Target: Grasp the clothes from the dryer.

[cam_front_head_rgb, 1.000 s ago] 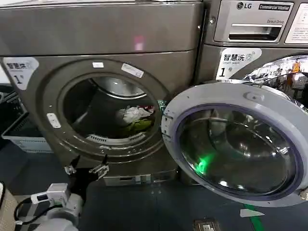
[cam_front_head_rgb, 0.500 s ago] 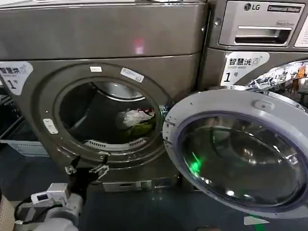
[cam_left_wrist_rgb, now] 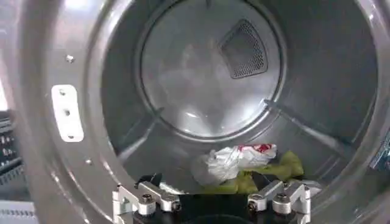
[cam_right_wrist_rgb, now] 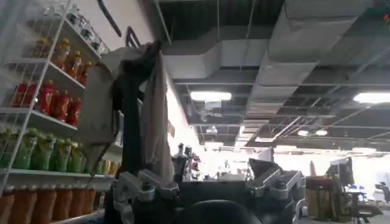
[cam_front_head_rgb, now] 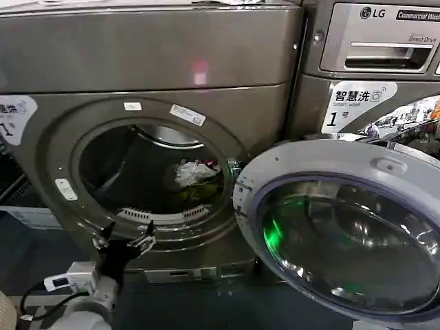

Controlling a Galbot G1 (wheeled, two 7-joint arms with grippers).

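An LG washer [cam_front_head_rgb: 371, 69] stands beside the dryer.

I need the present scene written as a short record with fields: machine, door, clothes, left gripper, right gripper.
machine: large bronze-grey metal front-loading dryer, label "1"
door: grey-rimmed round glass door, swung open to the right
clothes: small white, yellow-green and red fabric bundle, on the drum floor towards the right
left gripper: jaws open, empty, just outside the lower rim of the porthole, facing the drum
right gripper: jaws open, empty, facing away towards shelves of bottles and the ceiling
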